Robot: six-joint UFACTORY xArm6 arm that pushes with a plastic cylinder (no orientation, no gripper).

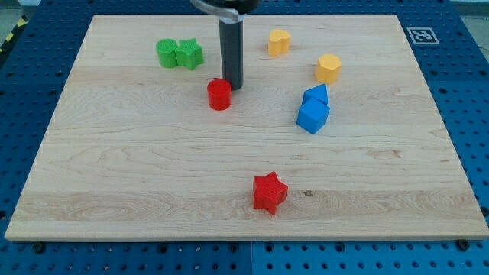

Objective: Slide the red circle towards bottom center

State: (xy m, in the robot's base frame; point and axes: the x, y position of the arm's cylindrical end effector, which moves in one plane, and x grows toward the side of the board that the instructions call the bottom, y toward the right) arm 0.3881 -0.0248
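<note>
The red circle point(219, 95) is a short red cylinder lying a little left of the board's middle, in the upper half of the view. My tip point(232, 86) is at the lower end of the dark rod, just above and to the right of the red circle, touching or almost touching its edge. A red star point(269, 192) lies near the view's bottom centre, well below the circle.
Two green blocks point(179, 53) sit together at the upper left. A yellow block point(279, 41) is at the top centre, another yellow block point(328, 68) to its right. Two blue blocks point(313, 109) touch each other right of centre. The wooden board point(114, 183) ends in blue framing.
</note>
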